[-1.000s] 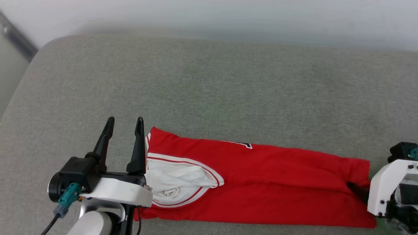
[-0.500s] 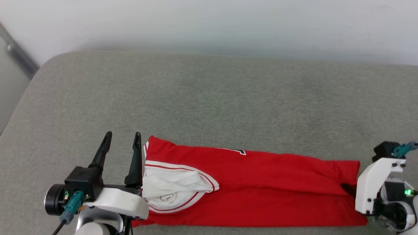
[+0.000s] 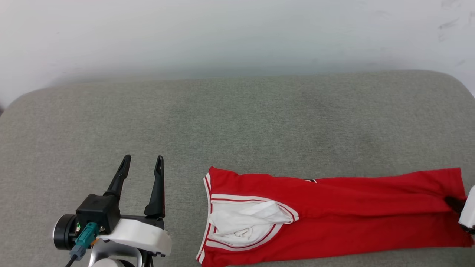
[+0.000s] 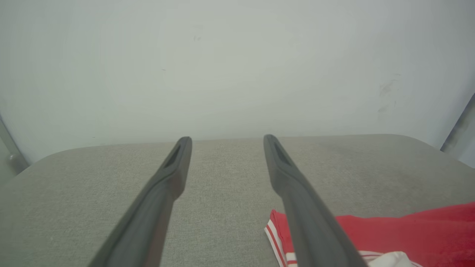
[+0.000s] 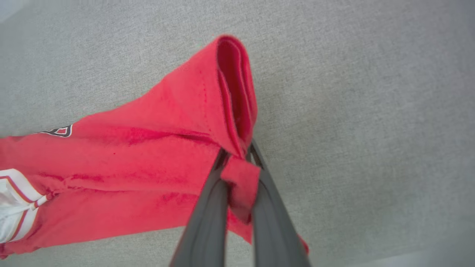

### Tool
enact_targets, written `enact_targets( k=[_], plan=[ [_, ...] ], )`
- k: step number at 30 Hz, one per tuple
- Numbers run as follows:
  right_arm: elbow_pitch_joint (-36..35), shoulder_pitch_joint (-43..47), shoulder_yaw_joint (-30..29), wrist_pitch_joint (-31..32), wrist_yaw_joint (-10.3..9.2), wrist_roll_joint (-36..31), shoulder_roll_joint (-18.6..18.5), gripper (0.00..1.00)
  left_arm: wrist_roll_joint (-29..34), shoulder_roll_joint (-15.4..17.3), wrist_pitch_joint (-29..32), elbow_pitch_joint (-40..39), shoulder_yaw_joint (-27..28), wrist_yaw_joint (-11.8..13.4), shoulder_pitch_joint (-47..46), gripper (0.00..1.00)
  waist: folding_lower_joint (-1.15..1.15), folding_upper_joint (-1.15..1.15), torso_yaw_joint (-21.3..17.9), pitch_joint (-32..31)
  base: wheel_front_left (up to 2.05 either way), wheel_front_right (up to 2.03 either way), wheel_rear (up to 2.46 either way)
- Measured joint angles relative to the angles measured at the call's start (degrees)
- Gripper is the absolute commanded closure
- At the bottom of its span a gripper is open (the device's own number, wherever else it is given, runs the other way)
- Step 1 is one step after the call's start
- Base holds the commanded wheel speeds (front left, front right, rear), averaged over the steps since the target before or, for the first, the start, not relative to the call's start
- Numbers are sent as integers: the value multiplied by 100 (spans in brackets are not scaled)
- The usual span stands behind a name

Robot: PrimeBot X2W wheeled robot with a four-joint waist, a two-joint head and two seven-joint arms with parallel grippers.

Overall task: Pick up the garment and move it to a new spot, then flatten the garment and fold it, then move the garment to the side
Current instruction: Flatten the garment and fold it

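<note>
Here, the right claw (image 5: 238, 155) is pressed together on the garment (image 3: 352, 218), pinching the red cloth at its plain end. In the right wrist view a small flap of red sits caught between the two dark fingers (image 5: 207, 218). Just beyond the tips, the layered edge of the cloth runs away from the claw in a rolled ridge. In the head view this claw's dark tip shows at the cloth's end, with its white housing (image 3: 468, 211) right behind.

From that pinch the garment stretches as a long, narrow, folded strip toward the left claw (image 3: 143, 158), lying on the grey cloth-covered surface (image 3: 259, 122). The end nearest the left claw carries the white, red-striped trim (image 3: 237, 197). Inside that opening, white cloth (image 3: 243, 224) lies bunched up. A scrap of dark, white-outlined lettering (image 3: 311, 181) peeks out along the fold edge farther from the robot, between the two claws.

The left claw is spread wide, its fingers well apart with nothing between them, pointing toward the pale wall (image 3: 222, 37). The garment's trimmed end lies off to this claw's right, apart from it, with bare grey surface between. In the left wrist view the red corner shows beside and partly behind its right finger (image 4: 297, 193).
</note>
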Motion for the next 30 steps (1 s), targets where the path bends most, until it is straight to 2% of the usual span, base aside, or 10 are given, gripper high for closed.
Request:
enact_targets(
  k=[8,14,17,18,24,25,26,27,28,30],
  plan=[
    [-215,-147,-660,1093,-1,1270,1272,100,-11,-12,34,3,-60,-35,5,0,0,0,-99,-17,0,0,0],
    [-142,-152,-433,1624,-1,2551,1537,100,-10,9,111,3,-105,-83,-74,0,0,0,33,-9,0,0,0],
    [223,-160,227,1450,-1,3549,1545,100,-10,-1,146,13,-152,-115,-148,0,0,0,150,-13,0,0,0],
    [593,-237,1321,889,-1,4389,1561,100,-11,-7,197,46,-189,-122,-170,0,0,0,328,-16,0,0,0],
    [824,-513,2682,-156,-1,5161,1564,100,-11,-9,225,59,-227,-148,-286,0,0,0,619,65,0,0,0],
    [860,-562,2830,-344,-1,5161,1564,75,-12,-16,230,62,-230,-155,-291,0,0,0,660,92,0,0,0],
    [927,-615,2964,-514,-1,5150,1567,75,-18,-20,229,63,-230,-166,-293,0,0,0,694,123,0,0,0],
    [966,-659,3089,-689,-1,5094,1567,8,-19,-24,227,68,-229,-166,-300,0,0,0,725,155,0,0,0],
    [999,-703,3197,-855,-1,5068,1567,0,-22,-32,225,77,-226,-166,-307,0,0,0,752,189,0,0,0],
    [1048,-785,3394,-1085,-1,5067,1567,0,-44,-40,200,101,-216,-164,-327,0,0,0,789,253,0,0,0]
  ],
)
